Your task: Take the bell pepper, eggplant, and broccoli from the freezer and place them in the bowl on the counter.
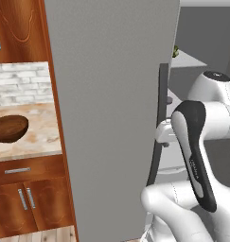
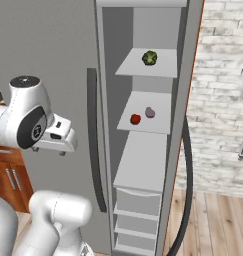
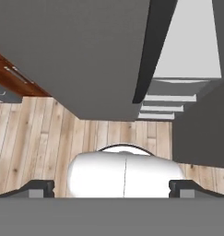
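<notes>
1. The freezer [image 2: 143, 165] stands open at centre of the right base view: broccoli [image 2: 149, 58] on its top shelf, bell pepper [image 2: 135, 119] beside eggplant [image 2: 150, 112] on the shelf below.
2. The bowl [image 1: 10, 128] sits hollow on the counter [image 1: 40, 137], left side of the left base view.
3. The gripper [image 3: 111, 188] is released, fingertips wide apart, holding nothing.

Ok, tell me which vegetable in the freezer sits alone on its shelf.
The broccoli: dark green, alone on the upper shelf. The bell pepper and eggplant share the shelf below.

I see the freezer's upper shelf [image 2: 148, 64] carrying the broccoli [image 2: 149, 58]. On the shelf below [image 2: 145, 116] the bell pepper [image 2: 135, 119] and the eggplant [image 2: 150, 112] sit near each other. On the counter [image 1: 38, 134] rests the bowl [image 1: 9, 128].
</notes>
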Tool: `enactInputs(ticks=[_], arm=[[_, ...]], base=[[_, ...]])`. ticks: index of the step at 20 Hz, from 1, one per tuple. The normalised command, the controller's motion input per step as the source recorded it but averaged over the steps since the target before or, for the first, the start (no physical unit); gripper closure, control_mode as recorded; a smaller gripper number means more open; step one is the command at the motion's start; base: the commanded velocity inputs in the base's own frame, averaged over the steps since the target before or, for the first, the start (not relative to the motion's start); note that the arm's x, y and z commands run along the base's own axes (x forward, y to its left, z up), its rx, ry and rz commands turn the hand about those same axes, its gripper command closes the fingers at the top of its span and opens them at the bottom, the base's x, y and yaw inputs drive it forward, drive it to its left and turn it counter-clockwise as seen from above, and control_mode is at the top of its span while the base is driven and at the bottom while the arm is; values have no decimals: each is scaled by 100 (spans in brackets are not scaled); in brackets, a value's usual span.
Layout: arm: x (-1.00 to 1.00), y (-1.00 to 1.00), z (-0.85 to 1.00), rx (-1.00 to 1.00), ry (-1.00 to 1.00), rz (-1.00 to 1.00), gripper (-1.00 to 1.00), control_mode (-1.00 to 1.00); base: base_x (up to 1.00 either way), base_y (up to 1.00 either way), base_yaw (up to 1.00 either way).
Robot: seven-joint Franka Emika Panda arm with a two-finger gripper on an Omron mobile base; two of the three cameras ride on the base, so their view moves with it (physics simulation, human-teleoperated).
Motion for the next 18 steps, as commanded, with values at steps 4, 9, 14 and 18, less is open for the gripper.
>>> enactInputs(ticks=[4,9,14,18], arm=[[-19,-15,10,0,0,0,-100,-100],[0,0,0,0,0,0,-100,-100],[0,0,0,0,0,0,-100,-100],[0,0,0,0,0,0,-100,100]], base=[[0,0,0],[0,0,0],[0,0,0],[6,-29,0]])
